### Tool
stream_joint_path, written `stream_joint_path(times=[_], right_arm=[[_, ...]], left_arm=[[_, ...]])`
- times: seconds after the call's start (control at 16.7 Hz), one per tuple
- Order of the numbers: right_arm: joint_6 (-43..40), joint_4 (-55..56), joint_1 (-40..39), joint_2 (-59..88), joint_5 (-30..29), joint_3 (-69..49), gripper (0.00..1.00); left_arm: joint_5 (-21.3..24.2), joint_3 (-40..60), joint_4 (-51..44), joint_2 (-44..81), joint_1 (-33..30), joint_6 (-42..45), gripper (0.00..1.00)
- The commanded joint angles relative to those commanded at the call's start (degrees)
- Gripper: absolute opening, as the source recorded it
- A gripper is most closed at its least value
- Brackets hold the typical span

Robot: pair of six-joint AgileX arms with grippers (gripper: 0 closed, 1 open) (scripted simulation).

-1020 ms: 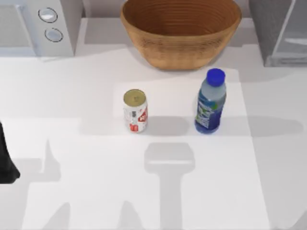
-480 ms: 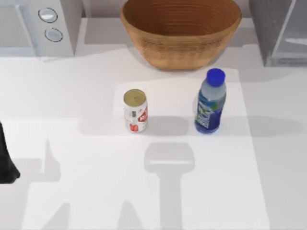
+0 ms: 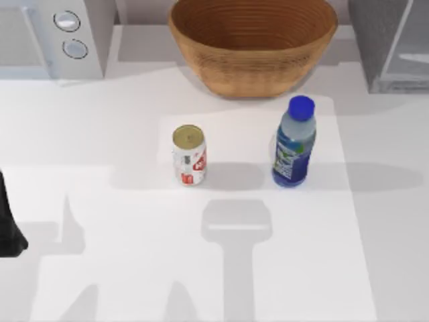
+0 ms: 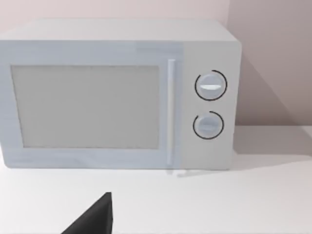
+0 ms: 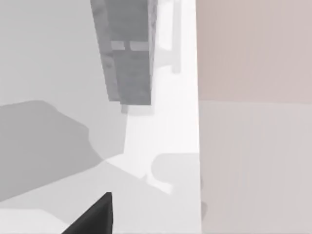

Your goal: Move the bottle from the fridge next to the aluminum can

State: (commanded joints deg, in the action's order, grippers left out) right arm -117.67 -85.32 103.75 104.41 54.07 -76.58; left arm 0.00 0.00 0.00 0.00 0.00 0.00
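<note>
Standing upright, the blue-capped bottle rises taller than the aluminum can; claw states unclear.

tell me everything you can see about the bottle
The bottle is small, clear plastic, with a blue screw cap and a blue-green label wrapped round its body. It stands upright and capped on the white table, out of the fridge, to the right of the aluminum can with a gap between them, in front of the wicker basket. Nothing but the table touches it.

bottle upright, right of aluminum can
</note>
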Motion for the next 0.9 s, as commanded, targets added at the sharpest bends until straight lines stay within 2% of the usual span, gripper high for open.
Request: stream_joint_path(times=[0.24,0.42,0.6,0.9], right_arm=[[2.0,1.6,-1.4,0.1,-0.1,0.3,1.0],[9.1,7.6,-6.0,0.7,-0.8,0.6,1.0],[21.5,17.4,-13.3,1.3,-2.1,1.0,1.0],[48.4,38.5,-28.7,1.5,-5.5,1.4,1.0]], left_arm=[[0.0,0.0,0.0,0.0,0.0,0.0,1.0],[0.0,0.0,0.0,0.0,0.0,0.0,1.0],[0.0,0.0,0.0,0.0,0.0,0.0,1.0],[0.0,0.0,0.0,0.0,0.0,0.0,1.0]])
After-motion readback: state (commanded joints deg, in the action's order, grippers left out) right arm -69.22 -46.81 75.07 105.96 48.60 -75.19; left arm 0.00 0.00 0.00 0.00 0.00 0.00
